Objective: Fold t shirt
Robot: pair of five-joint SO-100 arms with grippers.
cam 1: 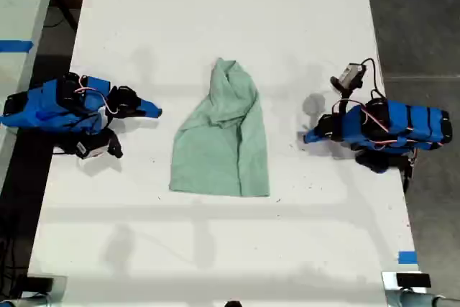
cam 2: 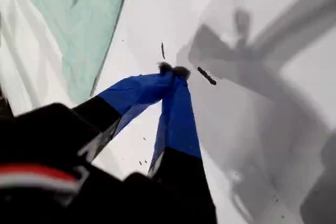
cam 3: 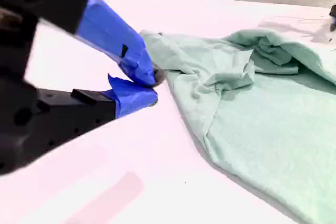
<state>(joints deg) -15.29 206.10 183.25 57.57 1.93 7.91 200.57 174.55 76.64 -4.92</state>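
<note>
The pale mint-green t shirt (cam 1: pixel 223 141) lies wrinkled on the white table (cam 1: pixel 215 5), with its narrow bunched end toward the far side and its wide end toward the near side. My first gripper (cam 1: pixel 307 136) hovers over the table at the exterior view's right, shut and empty, a short gap from the shirt's edge. Its wrist view shows the blue fingertips (cam 2: pixel 173 69) meeting, with the t shirt (cam 2: pixel 79 19) off to one side. My second gripper (cam 1: pixel 157 112), at the exterior view's left, is shut and empty. In its wrist view, my second gripper (cam 3: pixel 151 85) sits just short of the crumpled t shirt (cam 3: pixel 262 114).
Blue tape (cam 1: pixel 407 257) marks the table near the exterior view's lower right. A second pale surface with a blue tape strip (cam 1: pixel 14 46) runs along that view's left edge. Dark floor borders the table on both sides. Small dark specks (cam 2: pixel 206 75) dot the tabletop.
</note>
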